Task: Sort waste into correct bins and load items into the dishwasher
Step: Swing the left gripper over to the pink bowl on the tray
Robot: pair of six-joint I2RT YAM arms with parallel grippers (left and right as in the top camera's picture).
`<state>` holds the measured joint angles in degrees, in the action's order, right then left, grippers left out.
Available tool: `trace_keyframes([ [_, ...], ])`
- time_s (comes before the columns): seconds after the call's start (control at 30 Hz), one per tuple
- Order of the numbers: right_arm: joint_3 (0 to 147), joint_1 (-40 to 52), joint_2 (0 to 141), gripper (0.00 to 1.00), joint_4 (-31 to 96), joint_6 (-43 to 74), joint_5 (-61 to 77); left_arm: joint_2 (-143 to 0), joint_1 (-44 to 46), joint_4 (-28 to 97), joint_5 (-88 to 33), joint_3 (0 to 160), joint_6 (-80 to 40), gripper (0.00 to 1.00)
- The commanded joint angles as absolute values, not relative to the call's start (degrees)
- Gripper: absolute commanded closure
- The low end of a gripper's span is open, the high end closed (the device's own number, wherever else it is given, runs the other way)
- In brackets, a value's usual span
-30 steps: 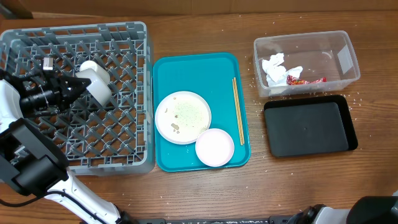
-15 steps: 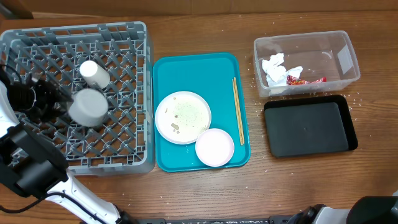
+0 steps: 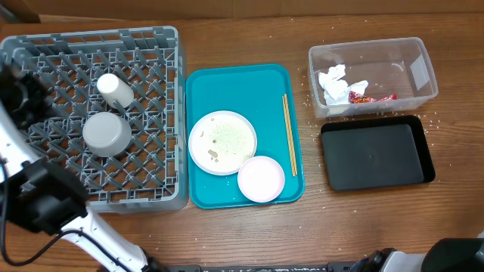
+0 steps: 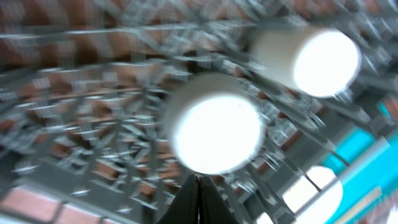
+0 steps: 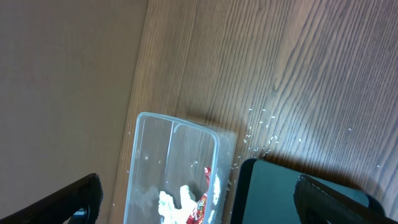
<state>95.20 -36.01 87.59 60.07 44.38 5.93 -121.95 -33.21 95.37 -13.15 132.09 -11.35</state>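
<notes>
Overhead view: the bowl [image 3: 106,133] now stands free in the rack [image 3: 170,45] at the table's 9 o'clock, released within the last second. The cup [image 3: 115,89] lies just at the bowl's 12. The left gripper [image 3: 21,98] has drawn back toward 9, empty, fingers pressed together. The right gripper [image 5: 196,186] hangs wide open out of view at the near right. The plate [image 3: 221,142], dish [image 3: 261,179] and chopsticks [image 3: 288,134] lie on the teal tray [image 3: 204,83], so loading looks about half done.

Black left claw [image 4: 198,196], white-and-black arm [image 3: 38,202]
</notes>
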Motion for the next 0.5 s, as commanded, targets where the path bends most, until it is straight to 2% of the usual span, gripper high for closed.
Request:
trace_keyframes([
  [0.0, 96.44, -36.07, 85.95, 0.0, 59.96, 44.62, 5.39, -121.82, -25.28, 96.09, -17.63, 132.18, -6.7, 0.96],
  [0.23, 96.44, -36.07, 85.95, 0.0, 59.96, 44.62, 5.39, -121.82, -6.04, 93.93, -17.39, 132.09, -4.4, 0.96],
  [0.27, 96.44, -36.07, 85.95, 0.0, 59.96, 44.62, 5.39, -121.82, -3.46, 93.56, -17.39, 132.09, -4.16, 0.93],
  [0.37, 96.44, -36.07, 85.95, 0.0, 59.96, 44.62, 5.39, -121.84, 5.82, 92.75, -15.49, 132.09, -4.14, 0.52],
  [0.47, 96.44, -36.07, 85.95, 0.0, 59.96, 44.62, 5.39, -122.54, 15.68, 93.69, -12.01, 131.41, -4.32, 0.3],
])
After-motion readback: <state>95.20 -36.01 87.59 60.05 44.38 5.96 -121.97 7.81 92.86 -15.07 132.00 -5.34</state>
